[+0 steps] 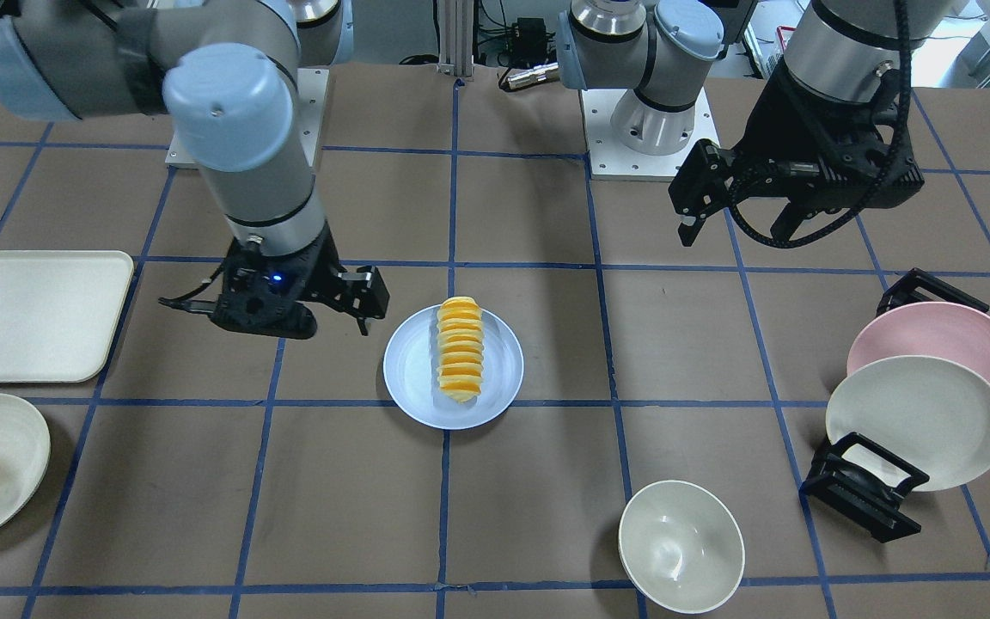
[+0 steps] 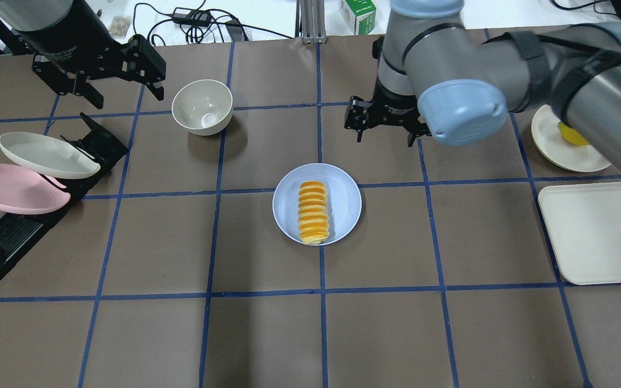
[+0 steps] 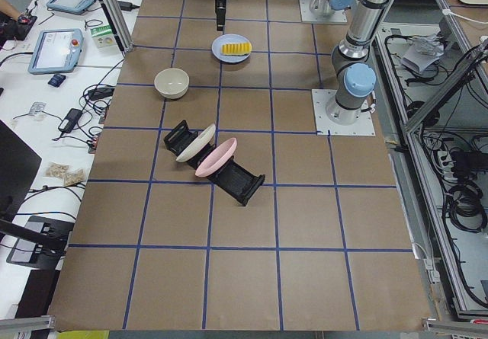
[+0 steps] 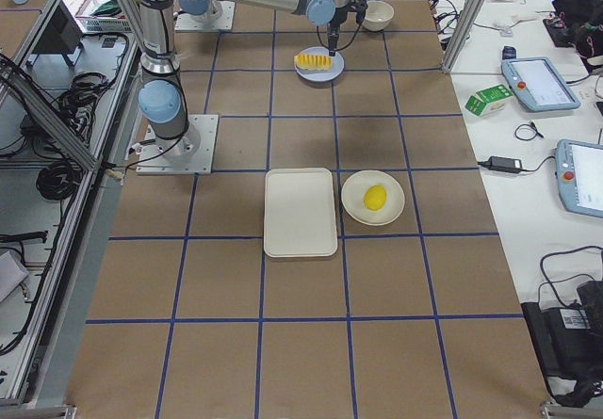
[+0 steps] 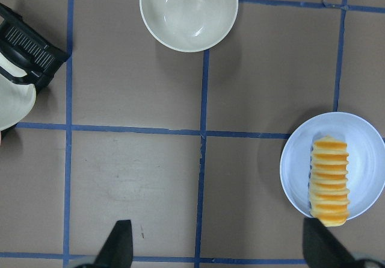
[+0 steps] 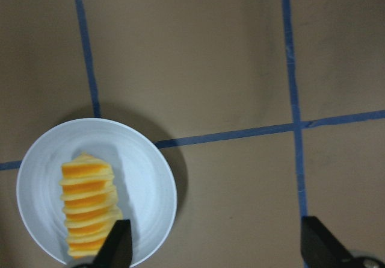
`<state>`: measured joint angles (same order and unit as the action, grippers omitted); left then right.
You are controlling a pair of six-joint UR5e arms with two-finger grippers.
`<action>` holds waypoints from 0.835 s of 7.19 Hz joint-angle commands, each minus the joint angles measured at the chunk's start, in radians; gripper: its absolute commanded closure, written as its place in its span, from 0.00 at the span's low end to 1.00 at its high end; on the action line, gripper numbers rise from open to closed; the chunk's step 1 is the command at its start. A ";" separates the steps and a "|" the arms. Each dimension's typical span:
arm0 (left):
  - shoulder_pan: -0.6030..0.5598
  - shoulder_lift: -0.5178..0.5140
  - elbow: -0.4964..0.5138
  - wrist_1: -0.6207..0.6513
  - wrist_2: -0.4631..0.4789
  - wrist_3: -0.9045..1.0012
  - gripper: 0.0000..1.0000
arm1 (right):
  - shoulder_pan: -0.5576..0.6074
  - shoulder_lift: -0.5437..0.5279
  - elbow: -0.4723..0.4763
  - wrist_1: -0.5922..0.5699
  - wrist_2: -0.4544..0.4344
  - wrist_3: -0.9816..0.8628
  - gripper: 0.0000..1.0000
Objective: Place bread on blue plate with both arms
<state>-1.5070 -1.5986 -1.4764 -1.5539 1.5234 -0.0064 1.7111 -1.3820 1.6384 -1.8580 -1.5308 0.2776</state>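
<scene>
The bread [image 1: 461,348], a ridged golden-orange loaf, lies lengthwise on the blue plate [image 1: 413,371] at the table's middle. It also shows on the plate [image 2: 344,198] in the overhead view [image 2: 313,212]. My right gripper [image 2: 385,138] is open and empty, hovering just beyond the plate's far right side; its wrist view shows the bread [image 6: 89,211] at lower left. My left gripper [image 2: 125,95] is open and empty, high over the far left corner near the bowl, well away from the plate. Its wrist view shows the bread [image 5: 329,180] at the right.
A white bowl [image 2: 202,106] stands far left of centre. A black rack [image 2: 14,231] holds a cream plate [image 2: 46,155] and a pink plate [image 2: 14,188] at the left. At the right are a cream tray [image 2: 599,231] and a cream plate [image 2: 556,148] with a yellow fruit [image 2: 572,134].
</scene>
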 commanded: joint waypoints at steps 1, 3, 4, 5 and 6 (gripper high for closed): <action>0.002 0.000 -0.001 0.000 0.001 0.000 0.00 | -0.109 -0.101 -0.005 0.152 0.001 -0.064 0.00; 0.001 0.002 -0.004 0.000 0.001 0.000 0.00 | -0.114 -0.152 0.003 0.192 0.014 -0.067 0.00; 0.001 0.000 -0.005 0.000 0.001 0.000 0.00 | -0.114 -0.149 0.005 0.191 -0.004 -0.067 0.00; 0.001 0.002 -0.007 0.000 0.001 -0.001 0.00 | -0.116 -0.155 0.006 0.194 -0.006 -0.064 0.00; 0.001 0.008 -0.013 0.000 0.001 -0.001 0.00 | -0.113 -0.170 0.006 0.195 -0.032 -0.067 0.00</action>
<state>-1.5064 -1.5958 -1.4841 -1.5539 1.5247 -0.0071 1.5970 -1.5377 1.6433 -1.6655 -1.5404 0.2118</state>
